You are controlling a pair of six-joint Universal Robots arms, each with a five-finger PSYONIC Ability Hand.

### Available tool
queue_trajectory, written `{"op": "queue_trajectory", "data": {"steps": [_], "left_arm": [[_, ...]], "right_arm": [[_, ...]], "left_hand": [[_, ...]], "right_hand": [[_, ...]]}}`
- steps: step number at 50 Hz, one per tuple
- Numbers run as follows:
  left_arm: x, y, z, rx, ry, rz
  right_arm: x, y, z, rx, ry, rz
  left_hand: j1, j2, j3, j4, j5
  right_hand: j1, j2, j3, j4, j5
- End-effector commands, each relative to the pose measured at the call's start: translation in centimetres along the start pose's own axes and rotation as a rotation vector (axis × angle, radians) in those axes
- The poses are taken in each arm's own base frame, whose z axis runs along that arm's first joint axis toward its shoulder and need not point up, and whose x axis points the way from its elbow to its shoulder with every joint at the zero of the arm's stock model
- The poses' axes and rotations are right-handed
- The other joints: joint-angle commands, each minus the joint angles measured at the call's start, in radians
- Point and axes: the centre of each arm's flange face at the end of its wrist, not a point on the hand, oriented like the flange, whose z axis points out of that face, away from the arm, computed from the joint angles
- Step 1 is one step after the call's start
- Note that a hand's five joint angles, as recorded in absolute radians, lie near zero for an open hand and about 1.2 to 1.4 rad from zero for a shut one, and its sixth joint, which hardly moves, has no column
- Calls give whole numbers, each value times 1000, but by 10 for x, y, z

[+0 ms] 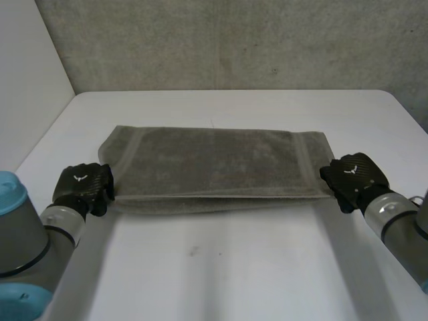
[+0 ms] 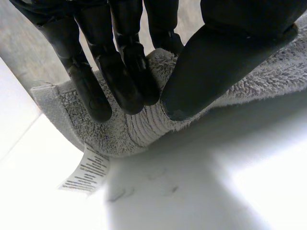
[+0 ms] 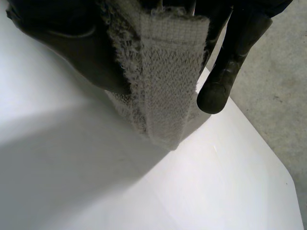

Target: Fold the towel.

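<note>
A grey towel (image 1: 214, 164) lies folded lengthwise across the middle of the white table (image 1: 227, 267). My left hand (image 1: 83, 187) is at its near left corner. In the left wrist view that hand (image 2: 120, 72) pinches the towel (image 2: 144, 124) between fingers and thumb, with a white care label (image 2: 86, 170) hanging below the corner. At the near right corner sits my right hand (image 1: 351, 177). In the right wrist view that hand (image 3: 76, 52) holds the woven hem of the towel (image 3: 168, 91) between thumb and fingers, lifted a little off the table.
A grey wall (image 1: 227, 40) stands behind the table's far edge. A white panel (image 1: 30, 73) closes the left side. Bare table runs in front of the towel and beyond it.
</note>
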Motion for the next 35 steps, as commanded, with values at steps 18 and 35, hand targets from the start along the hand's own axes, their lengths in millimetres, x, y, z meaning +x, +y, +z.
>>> {"op": "queue_trajectory", "data": {"steps": [18, 35], "left_arm": [[-1, -45, -96, 57, 68, 2], [16, -42, 57, 90, 120, 27]], "right_arm": [[24, -22, -90, -145, -79, -124], [46, -4, 44, -112, 36, -34]], "left_hand": [[188, 178, 179, 178, 185], [188, 178, 179, 178, 185]], "right_hand": [[45, 63, 65, 53, 44], [45, 63, 65, 53, 44]]}}
